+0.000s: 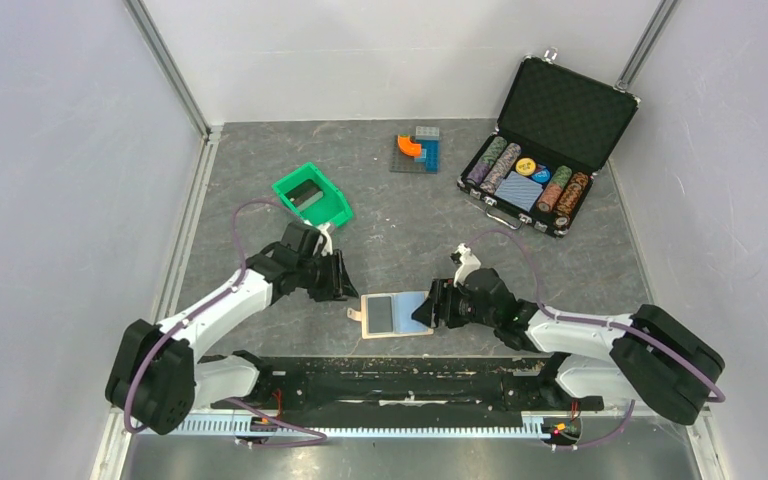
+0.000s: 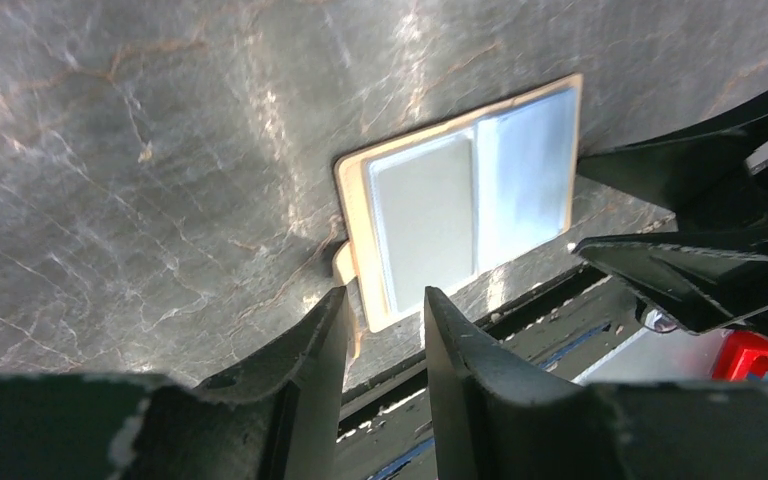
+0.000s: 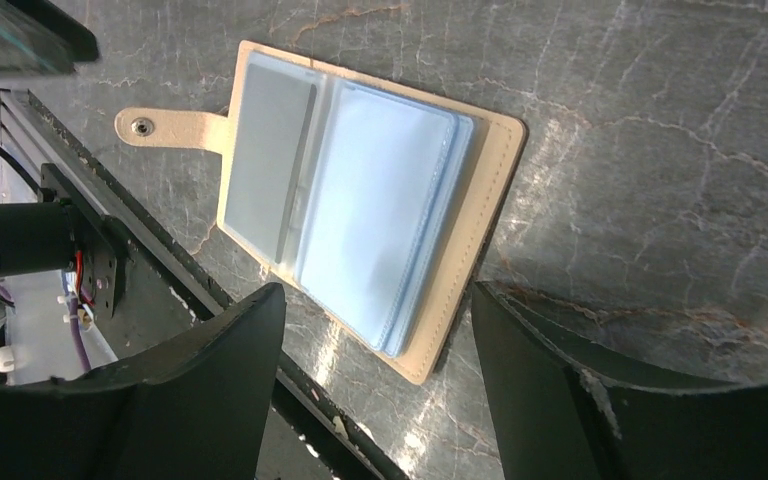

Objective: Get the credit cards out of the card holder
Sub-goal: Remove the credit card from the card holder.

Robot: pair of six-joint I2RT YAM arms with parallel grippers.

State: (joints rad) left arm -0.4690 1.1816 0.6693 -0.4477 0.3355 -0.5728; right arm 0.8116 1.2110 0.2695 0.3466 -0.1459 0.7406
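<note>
Right wrist shows card holder (image 3: pixel 360 200) lying open.

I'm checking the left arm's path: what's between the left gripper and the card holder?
Only bare table. The top view shows a grey stretch between the left gripper and the strap side of the card holder, with nothing on it.

Left arm (image 1: pixel 218 302): stretched forward, wrist turned inward toward centre. Left gripper (image 1: pixel 326 277): jaws narrowly parted, nothing between. Right arm (image 1: pixel 572 330): reaching leftward. Right gripper (image 1: pixel 428 305): jaws wide apart, nothing clamped.
</note>
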